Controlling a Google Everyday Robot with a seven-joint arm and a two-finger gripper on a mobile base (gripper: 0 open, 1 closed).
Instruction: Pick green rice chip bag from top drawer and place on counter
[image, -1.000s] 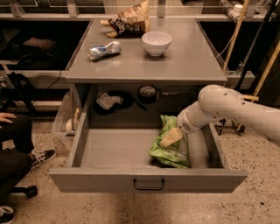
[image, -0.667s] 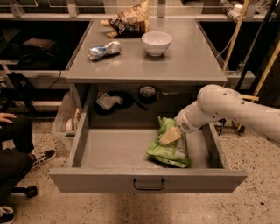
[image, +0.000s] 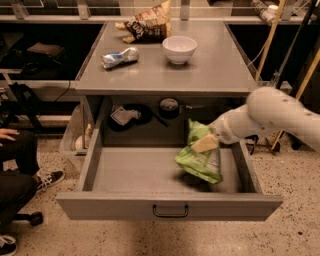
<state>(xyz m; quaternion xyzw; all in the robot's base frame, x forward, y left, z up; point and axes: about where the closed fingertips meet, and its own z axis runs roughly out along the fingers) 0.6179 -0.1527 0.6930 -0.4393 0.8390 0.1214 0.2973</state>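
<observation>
Grey counter (image: 220, 70) w/ can (image: 120, 57) nr left edge, bowl (image: 179, 48) mid-back; below its front edge, in right half of top drawer (image: 130, 172), end effector (image: 206, 144) clamped on green rice chip bag (image: 202, 165) – prob. lift step; next needs bag raised clear of front edge, onto front-right corner.

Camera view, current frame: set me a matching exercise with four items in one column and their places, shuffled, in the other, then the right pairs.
Items
1. green rice chip bag
2. white bowl
3. crushed silver can
4. brown-and-tan chip bag

Places
A. back edge of the counter
B. held by the gripper, in the right part of the open top drawer
C. left part of the counter, lying on its side
D. near the counter's middle, upright

Pairs: 1-B, 2-D, 3-C, 4-A
</observation>
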